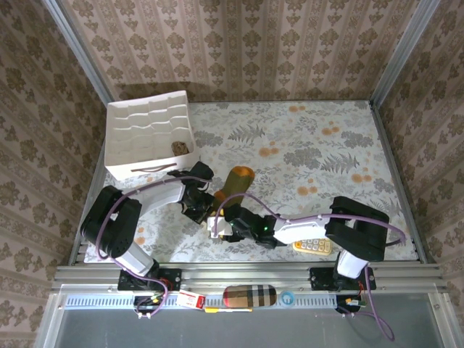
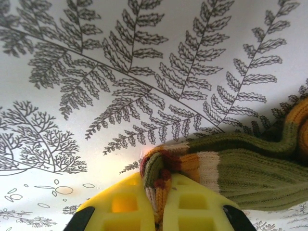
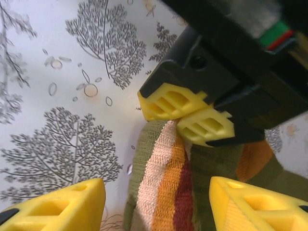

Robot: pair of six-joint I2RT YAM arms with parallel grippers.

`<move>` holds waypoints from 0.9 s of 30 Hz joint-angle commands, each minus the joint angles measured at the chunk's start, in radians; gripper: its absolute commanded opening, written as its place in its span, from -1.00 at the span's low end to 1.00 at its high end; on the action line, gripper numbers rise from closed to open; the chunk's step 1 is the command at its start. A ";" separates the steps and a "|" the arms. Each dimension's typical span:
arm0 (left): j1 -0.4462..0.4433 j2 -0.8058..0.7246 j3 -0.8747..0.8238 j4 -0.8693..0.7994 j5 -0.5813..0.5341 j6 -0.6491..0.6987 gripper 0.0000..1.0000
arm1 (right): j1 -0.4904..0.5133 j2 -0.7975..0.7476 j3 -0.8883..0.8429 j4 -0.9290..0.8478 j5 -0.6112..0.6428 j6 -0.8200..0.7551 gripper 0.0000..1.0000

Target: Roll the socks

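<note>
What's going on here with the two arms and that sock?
The left gripper is shut on the striped cuff of the green sock, which lies on the table. The right gripper is open, with a finger on either side of the same cuff end. The rest of the sock lies stretched out, not yet rolled.

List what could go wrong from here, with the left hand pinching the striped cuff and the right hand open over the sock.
1. The left hand is shut on just the folded cuff edge of the olive sock; a tug may pull the fabric free.
2. The right hand stands open astride the sock, right beside the left hand; closing or advancing could make the two clash.
</note>
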 commanded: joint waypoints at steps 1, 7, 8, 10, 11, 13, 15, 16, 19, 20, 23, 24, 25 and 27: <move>0.012 0.048 -0.017 -0.135 -0.034 0.025 -1.00 | 0.019 0.046 0.037 0.034 0.126 -0.132 0.17; 0.016 0.048 -0.015 -0.119 -0.026 0.030 -1.00 | 0.021 0.089 0.044 0.011 0.132 -0.106 -0.23; 0.016 0.049 -0.016 -0.118 -0.025 0.031 -1.00 | 0.021 0.091 0.046 0.007 0.129 -0.100 -0.37; 0.018 0.047 -0.015 -0.117 -0.025 0.034 -1.00 | 0.020 0.098 0.057 -0.009 0.129 -0.082 -0.67; 0.018 0.044 -0.016 -0.117 -0.025 0.036 -1.00 | 0.019 0.097 0.060 -0.016 0.125 -0.068 -0.78; 0.020 0.029 -0.019 -0.117 -0.030 0.037 -1.00 | 0.011 0.087 0.068 -0.065 0.093 -0.024 -1.00; 0.022 0.006 -0.024 -0.114 -0.038 0.041 -0.99 | -0.006 0.073 0.068 -0.124 0.029 0.040 -1.00; 0.024 -0.013 -0.027 -0.107 -0.045 0.041 -0.86 | -0.018 0.067 0.065 -0.157 -0.010 0.076 -1.00; 0.033 -0.076 -0.058 -0.064 -0.048 0.034 -0.43 | -0.075 0.060 0.044 -0.231 -0.184 0.188 -1.00; 0.038 -0.097 -0.067 -0.054 -0.048 0.030 -0.29 | -0.097 0.063 0.039 -0.253 -0.243 0.218 -1.00; 0.051 -0.177 -0.108 0.017 -0.048 0.016 0.13 | -0.143 0.092 0.024 -0.306 -0.373 0.269 -1.00; 0.053 -0.207 -0.118 0.033 -0.053 0.009 0.23 | -0.152 0.103 0.023 -0.325 -0.394 0.278 -1.00; 0.054 -0.234 -0.129 0.055 -0.060 0.010 0.29 | -0.166 0.114 0.025 -0.345 -0.422 0.285 -1.00; 0.054 -0.280 -0.163 0.143 -0.058 0.016 0.33 | -0.193 0.123 0.021 -0.360 -0.456 0.312 -1.00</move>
